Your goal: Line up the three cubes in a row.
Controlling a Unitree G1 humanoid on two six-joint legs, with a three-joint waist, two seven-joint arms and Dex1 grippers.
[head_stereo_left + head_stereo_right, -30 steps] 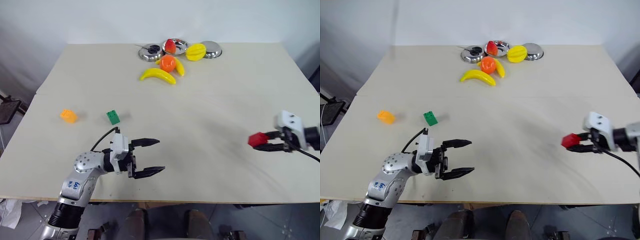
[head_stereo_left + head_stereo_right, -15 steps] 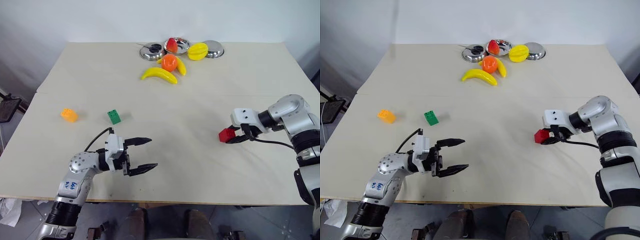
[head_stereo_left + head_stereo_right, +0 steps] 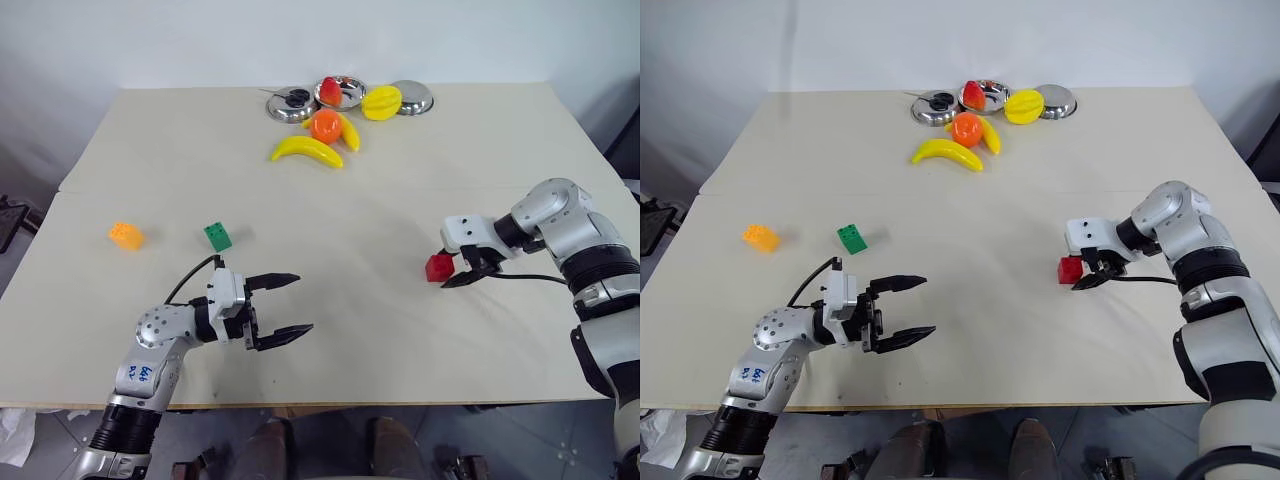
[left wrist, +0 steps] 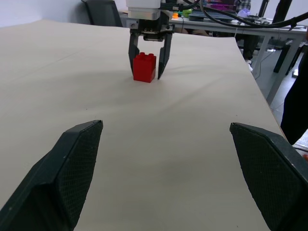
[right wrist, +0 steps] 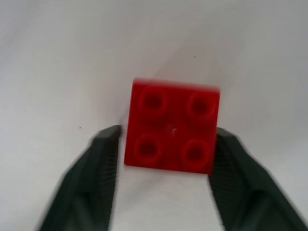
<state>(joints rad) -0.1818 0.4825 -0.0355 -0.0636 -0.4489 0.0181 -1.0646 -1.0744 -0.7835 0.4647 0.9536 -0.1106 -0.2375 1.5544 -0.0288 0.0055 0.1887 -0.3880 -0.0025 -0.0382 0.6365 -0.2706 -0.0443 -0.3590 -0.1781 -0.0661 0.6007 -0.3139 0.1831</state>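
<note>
The right tool (image 3: 452, 270) has its fingers slightly parted around the red cube (image 3: 438, 267), which sits on the tabletop (image 3: 400, 200) between them. The left tool (image 3: 285, 305) gapes wide and empty. The green cube (image 3: 217, 236) and orange cube (image 3: 125, 235) lie well apart from it, far left.

You're looking straight down on the red cube (image 5: 172, 126), four studs up, sitting on the pale worktop (image 5: 57, 53) between the right pincer (image 5: 163, 166) fingers (image 5: 89, 178), with a thin gap either side
</note>
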